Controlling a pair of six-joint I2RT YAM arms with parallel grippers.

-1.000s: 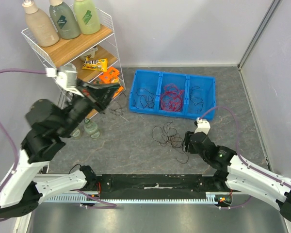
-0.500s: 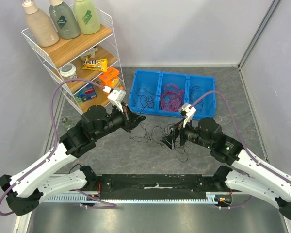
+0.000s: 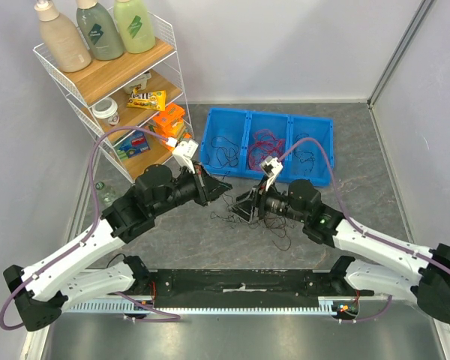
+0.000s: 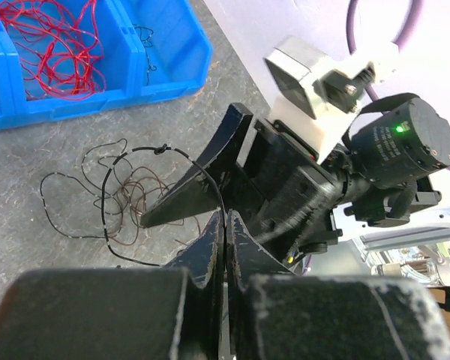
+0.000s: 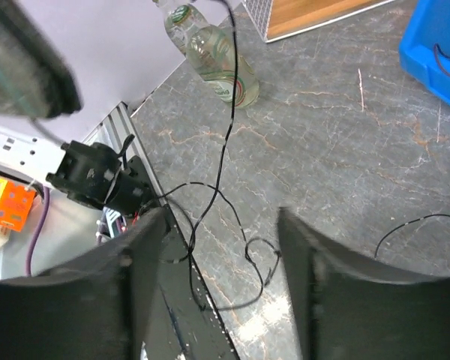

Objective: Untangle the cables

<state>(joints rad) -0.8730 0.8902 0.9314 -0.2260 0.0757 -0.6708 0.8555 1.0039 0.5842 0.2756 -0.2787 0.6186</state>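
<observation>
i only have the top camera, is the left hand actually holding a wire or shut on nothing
observer: In the left wrist view the left hand is shut, and one black wire runs from its tips towards the tangle on the floor.
operator: ok and the right hand, closed yet
observer: No. In the right wrist view the right hand has its fingers apart, and a black strand hangs down in the gap between them.

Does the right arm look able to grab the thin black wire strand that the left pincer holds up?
Probably yes. The open right pincer faces the thin black wire strand, which hangs just ahead of its gap with nothing between; the left pincer grips it.
</observation>
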